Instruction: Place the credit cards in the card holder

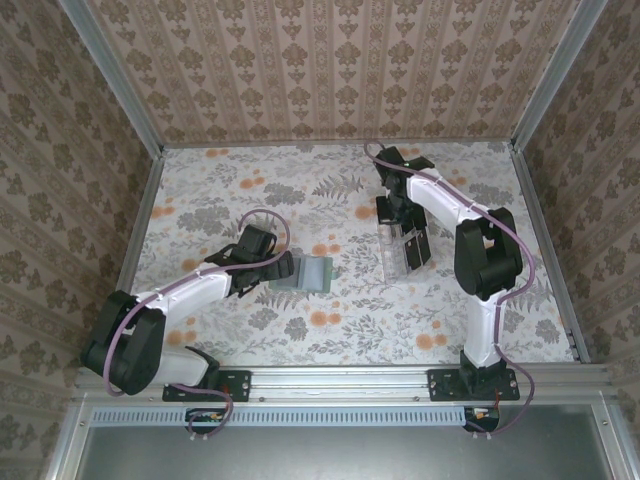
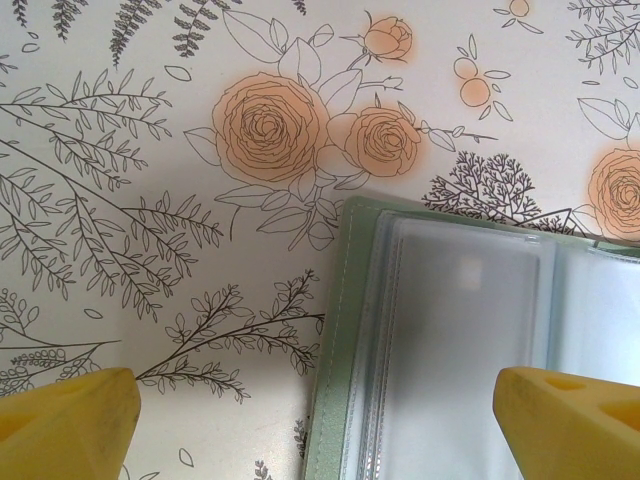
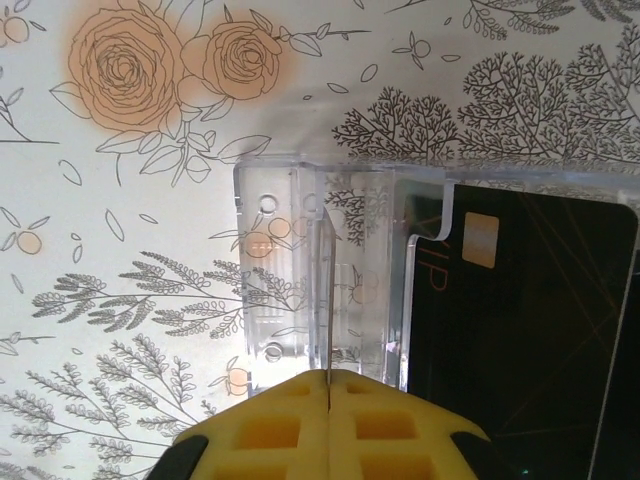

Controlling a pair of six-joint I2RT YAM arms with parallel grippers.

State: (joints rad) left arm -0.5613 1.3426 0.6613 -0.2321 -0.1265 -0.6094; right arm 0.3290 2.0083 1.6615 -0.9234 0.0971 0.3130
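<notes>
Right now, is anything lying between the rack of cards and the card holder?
Nothing visible: the table is bare between the clear rack and the open card holder. The open left gripper sits at the holder's other side, away from the rack.

Sage-green card holder (image 2: pixel 336 330), black credit card (image 3: pixel 520 330), white table (image 1: pixel 250 190) printed with grey foliage and orange roses.

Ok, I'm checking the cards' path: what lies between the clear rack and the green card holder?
Only bare floral table, seen in the top view; the card holder and the clear rack lie apart.
</notes>
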